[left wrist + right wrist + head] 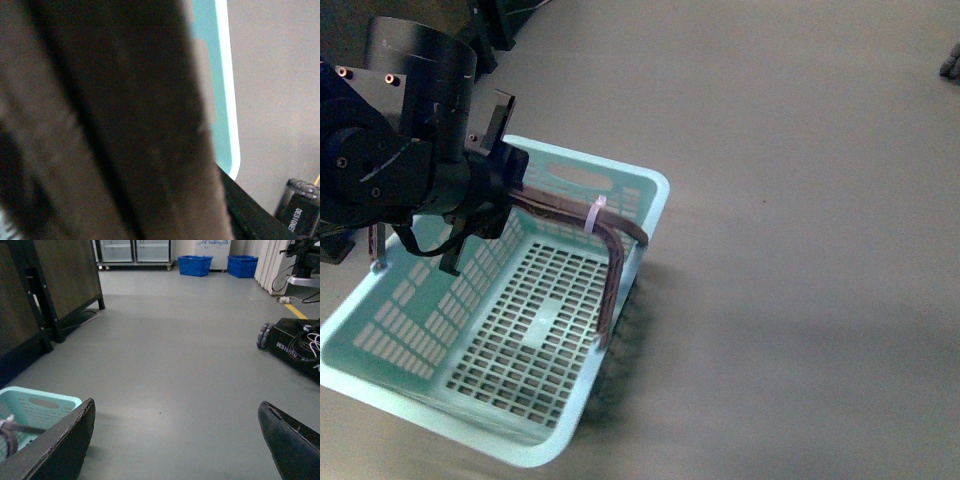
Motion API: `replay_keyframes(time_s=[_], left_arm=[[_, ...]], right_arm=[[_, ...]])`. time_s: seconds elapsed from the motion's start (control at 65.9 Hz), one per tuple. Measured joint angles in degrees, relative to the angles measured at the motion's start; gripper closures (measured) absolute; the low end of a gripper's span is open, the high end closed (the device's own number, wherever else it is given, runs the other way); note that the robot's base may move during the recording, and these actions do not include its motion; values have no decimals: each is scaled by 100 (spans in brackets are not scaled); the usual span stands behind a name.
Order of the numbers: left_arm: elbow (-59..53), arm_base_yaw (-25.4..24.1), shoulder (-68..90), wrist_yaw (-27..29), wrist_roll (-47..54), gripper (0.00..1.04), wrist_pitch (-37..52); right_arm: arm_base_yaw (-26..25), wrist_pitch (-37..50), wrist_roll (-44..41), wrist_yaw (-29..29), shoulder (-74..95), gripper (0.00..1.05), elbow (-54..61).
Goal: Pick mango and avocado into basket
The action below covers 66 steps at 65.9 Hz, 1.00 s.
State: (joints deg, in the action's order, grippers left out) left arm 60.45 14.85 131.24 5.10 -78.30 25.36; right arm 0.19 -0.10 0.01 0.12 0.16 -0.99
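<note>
The basket (380, 370) sits tilted at near left, casting a shadow on the grey floor (800, 200). The left claw (485, 205) is clamped on its brown handle (610, 235). The right claw (176, 405) gapes wide, holding nothing. Far off stand blue crates (195, 265).

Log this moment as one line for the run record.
left tool shut on handle | basket empty, tilted | right tool open, holding nothing | mango, avocado not in view
</note>
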Motion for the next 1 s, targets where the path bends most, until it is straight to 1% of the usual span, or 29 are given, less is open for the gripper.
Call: replay_keyframes(time_s=[0.03, 0.091, 0.228, 0.364, 0.44, 0.607, 0.804, 0.88, 1.002], left_arm=[[-90, 0, -90, -2, -2, 91, -22], [-260, 9, -282, 48, 162, 91, -101], [-732, -13, -933, 188, -2, 91, -275], [-1360, -46, -2059, 289, -114, 91, -544], [-1749, -81, -3073, 358, -291, 91, -929], [-2181, -210, -4927, 461, -660, 91, -1818], [-2238, -326, -6695, 651, -907, 91, -2817], [-2208, -321, -7525, 715, -1043, 91, -3456], [-2070, -323, -8056, 739, -1191, 91, -3967]], right_arm=[[0, 0, 0, 0, 0, 9, 0], [0, 0, 0, 0, 0, 9, 0], [0, 0, 0, 0, 0, 9, 0], [0, 0, 0, 0, 0, 9, 0], [0, 0, 0, 0, 0, 9, 0], [0, 0, 0, 0, 0, 9, 0], [0, 0, 0, 0, 0, 9, 0], [0, 0, 0, 0, 0, 9, 0], [0, 0, 0, 0, 0, 9, 0]])
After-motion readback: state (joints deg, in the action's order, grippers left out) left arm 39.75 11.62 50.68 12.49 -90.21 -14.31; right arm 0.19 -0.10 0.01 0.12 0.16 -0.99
